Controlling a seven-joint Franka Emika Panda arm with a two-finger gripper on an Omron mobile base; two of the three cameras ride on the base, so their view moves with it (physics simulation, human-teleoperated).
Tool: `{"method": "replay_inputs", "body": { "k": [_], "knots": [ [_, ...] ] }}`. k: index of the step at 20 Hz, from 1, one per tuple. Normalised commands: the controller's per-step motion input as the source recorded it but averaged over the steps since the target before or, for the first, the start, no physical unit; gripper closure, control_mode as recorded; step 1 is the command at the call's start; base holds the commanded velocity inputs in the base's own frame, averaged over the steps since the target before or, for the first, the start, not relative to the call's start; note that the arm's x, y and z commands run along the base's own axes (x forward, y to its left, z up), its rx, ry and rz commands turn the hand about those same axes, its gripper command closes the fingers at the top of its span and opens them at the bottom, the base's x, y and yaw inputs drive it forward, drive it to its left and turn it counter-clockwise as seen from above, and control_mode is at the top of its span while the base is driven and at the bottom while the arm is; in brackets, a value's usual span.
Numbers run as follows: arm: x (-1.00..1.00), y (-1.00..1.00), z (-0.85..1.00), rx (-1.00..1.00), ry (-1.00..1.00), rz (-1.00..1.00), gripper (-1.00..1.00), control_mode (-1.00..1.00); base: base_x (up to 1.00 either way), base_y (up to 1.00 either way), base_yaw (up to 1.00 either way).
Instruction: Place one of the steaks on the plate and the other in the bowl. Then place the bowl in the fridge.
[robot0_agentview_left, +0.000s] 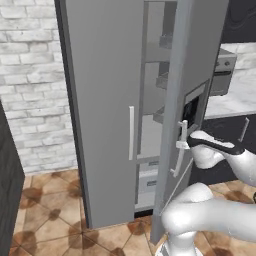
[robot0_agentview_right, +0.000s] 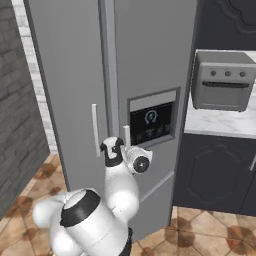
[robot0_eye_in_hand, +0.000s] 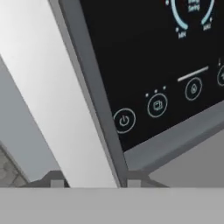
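Grey fridge (robot0_agentview_left: 105, 75) door handle (robot0_agentview_left: 181, 145) between the fingers (robot0_eye_in_hand: 57, 181).

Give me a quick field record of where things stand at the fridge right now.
fridge: tall grey metallic fridge, right door swung partly open
interior: grey shelves visible through the gap
gripper: two-finger gripper at the open door's pale bar handle; grip not clear
door panel: black display panel close in the hand view
beside fridge: grey countertop oven on the pale counter
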Motion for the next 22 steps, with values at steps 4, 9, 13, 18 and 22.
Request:
{"method": "replay_inputs", "body": {
  "k": [4,9,13,18,22],
  "knots": [
    [-0.48,-0.68,0.51,0.0,0.03,0.11,1.0,-1.0,0.0,0.0,0.0],
    [-0.28,-0.78,0.73,0.01,0.2,0.06,1.0,-1.0,0.0,0.0,0.0],
    [-0.14,-0.97,0.23,0.09,0.24,0.05,1.0,-1.0,0.0,0.0,0.0],
    [-0.01,-0.69,0.03,0.03,0.11,0.14,1.0,-1.0,0.0,0.0,0.0],
    [0.0,-0.21,0.12,0.0,0.03,0.13,1.0,-1.0,0.0,0.0,0.0]
  ]
}}
